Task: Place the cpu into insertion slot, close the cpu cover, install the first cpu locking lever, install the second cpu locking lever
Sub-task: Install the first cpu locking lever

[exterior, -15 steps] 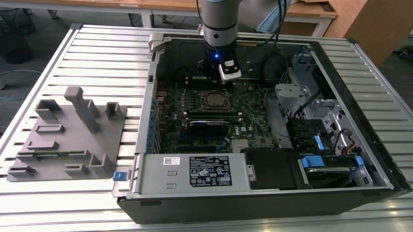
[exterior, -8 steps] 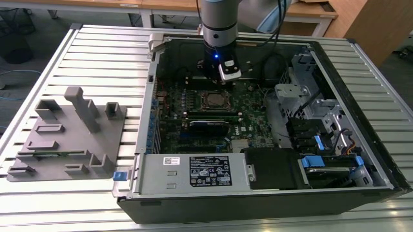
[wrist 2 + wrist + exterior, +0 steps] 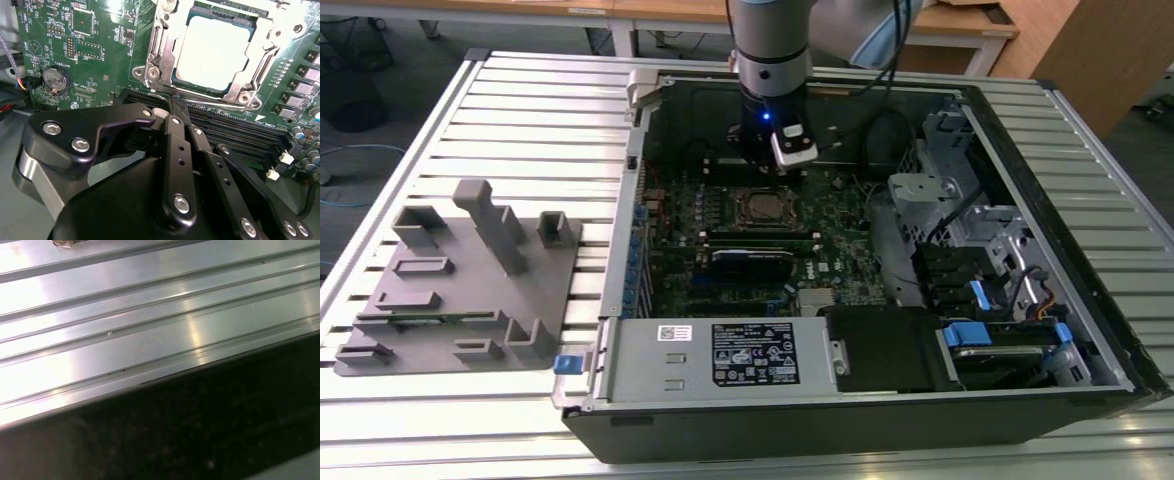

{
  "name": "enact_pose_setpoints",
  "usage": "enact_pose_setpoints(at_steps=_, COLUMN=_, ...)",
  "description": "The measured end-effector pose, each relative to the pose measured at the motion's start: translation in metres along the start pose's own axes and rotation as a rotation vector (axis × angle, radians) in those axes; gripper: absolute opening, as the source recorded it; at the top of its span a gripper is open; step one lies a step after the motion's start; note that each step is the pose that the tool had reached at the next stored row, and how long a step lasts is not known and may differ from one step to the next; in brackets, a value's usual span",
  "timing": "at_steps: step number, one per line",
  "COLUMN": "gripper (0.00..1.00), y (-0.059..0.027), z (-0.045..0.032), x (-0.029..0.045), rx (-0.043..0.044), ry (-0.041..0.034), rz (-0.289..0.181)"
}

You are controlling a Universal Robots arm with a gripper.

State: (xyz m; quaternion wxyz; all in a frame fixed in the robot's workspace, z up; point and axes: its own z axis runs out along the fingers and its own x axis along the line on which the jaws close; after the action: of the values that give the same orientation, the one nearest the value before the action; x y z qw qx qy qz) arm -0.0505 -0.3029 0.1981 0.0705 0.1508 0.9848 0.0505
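The gripper (image 3: 778,172) hovered low over the motherboard (image 3: 843,232) inside the open computer case (image 3: 854,440), just beside the silver-rimmed insertion slot (image 3: 765,207).

1. The cpu (image 3: 212,50), a pale silver square, sits flat and seated in the insertion slot (image 3: 200,86) on the green board (image 3: 100,75).
2. The cpu cover (image 3: 159,55), a silvery frame, lies down around it, and the chip shows through the cut-out.

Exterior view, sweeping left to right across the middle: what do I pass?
Grey fixture block → case's left rim → cpu → silver bracket
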Motion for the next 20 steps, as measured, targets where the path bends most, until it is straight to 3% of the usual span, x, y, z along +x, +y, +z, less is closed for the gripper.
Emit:
enact_pose_setpoints(at_steps=15, gripper=0.11, y=0.0013, z=-0.0001, x=0.0016, rx=-0.0004, ry=-0.0018, rz=0.001)
enact_pose_setpoints(at_steps=20, gripper=0.11, y=0.0014, z=0.0000, x=0.0016, rx=0.0046, ry=-0.0068, rz=0.041)
